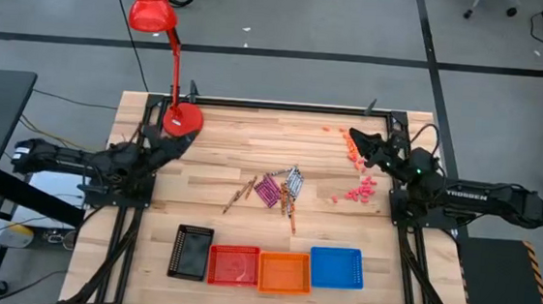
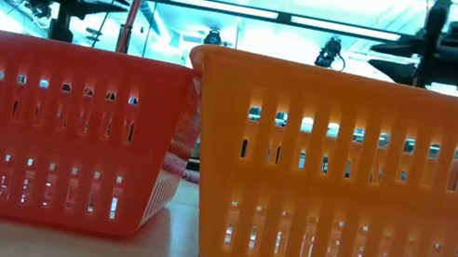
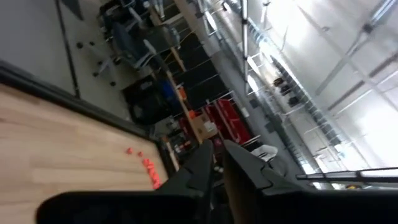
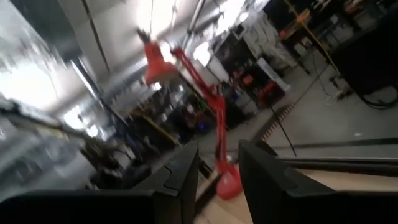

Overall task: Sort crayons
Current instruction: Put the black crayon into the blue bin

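Observation:
The crayons [image 1: 278,187] lie in a loose heap on the wooden table's middle, pink, grey-white and brown-orange sticks, with a few strays [image 1: 241,196] beside it. My left gripper [image 1: 187,138] hovers at the table's far left, near the red lamp's base; in the left wrist view its fingers [image 3: 217,155] stand a narrow gap apart with nothing between them. My right gripper [image 1: 352,136] hovers at the far right above small red-orange bits, its fingers [image 4: 219,162] open and empty. Both are well away from the crayons.
A red desk lamp [image 1: 182,118] stands at the far left. Small pink and red bits [image 1: 361,190] lie scattered at the right. Along the near edge stand black [image 1: 191,252], red [image 1: 234,264], orange [image 1: 284,272] and blue [image 1: 337,267] baskets; the red [image 2: 49,130] and orange [image 2: 352,179] ones fill the low view.

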